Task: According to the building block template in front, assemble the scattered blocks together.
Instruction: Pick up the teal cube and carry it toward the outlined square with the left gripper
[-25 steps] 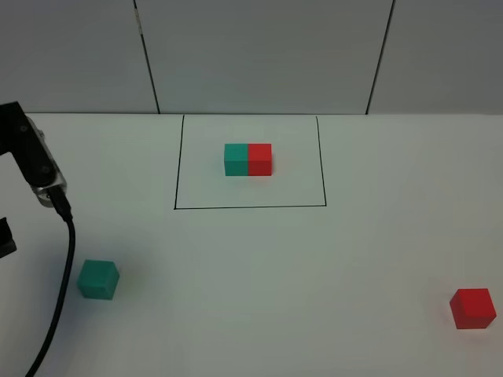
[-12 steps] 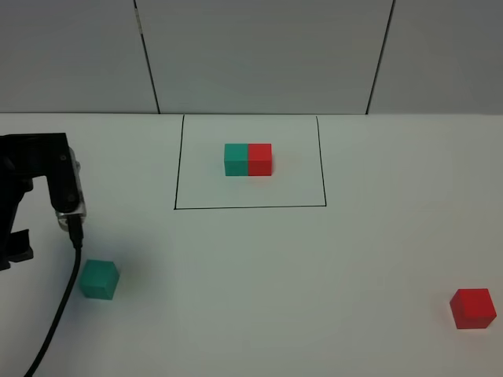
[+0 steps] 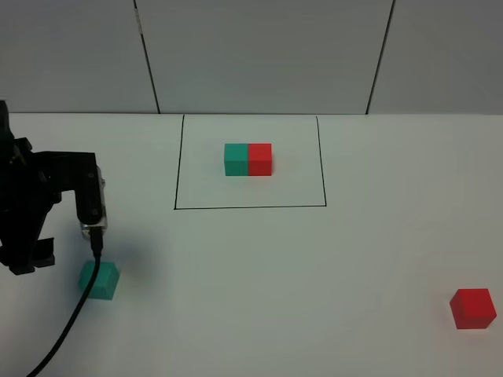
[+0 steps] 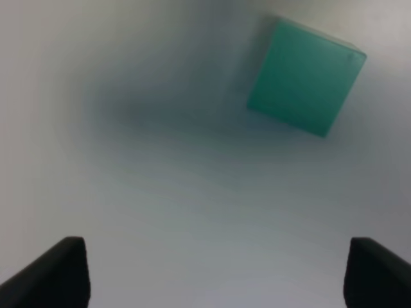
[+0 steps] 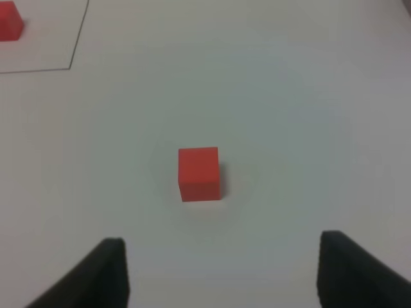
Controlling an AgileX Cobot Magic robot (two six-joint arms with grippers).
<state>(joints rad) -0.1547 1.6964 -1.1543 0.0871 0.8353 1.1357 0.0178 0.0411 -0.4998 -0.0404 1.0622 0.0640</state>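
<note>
The building block template (image 3: 248,159), a teal cube joined to a red one, sits inside a thin black outline (image 3: 250,208) at the back middle. The loose teal cube (image 3: 99,280) lies at the front left, partly behind the arm's cable. My left gripper (image 3: 33,255) hovers just left of it, open and empty. In the left wrist view the teal cube (image 4: 305,78) lies ahead of the open gripper (image 4: 218,276), off to one side. The loose red cube (image 3: 472,308) lies at the front right. In the right wrist view it (image 5: 199,173) lies ahead of my open, empty right gripper (image 5: 221,276).
The white table (image 3: 259,298) meets a grey panelled wall (image 3: 259,55) at the back. A black cable (image 3: 67,330) hangs from the left arm across the teal cube's left side. The right wrist view catches a corner of the outline (image 5: 76,45) and the template's red cube (image 5: 9,29).
My left arm has swung in from the left edge, rightward and down, close to the loose teal cube. The cubes have not moved.
</note>
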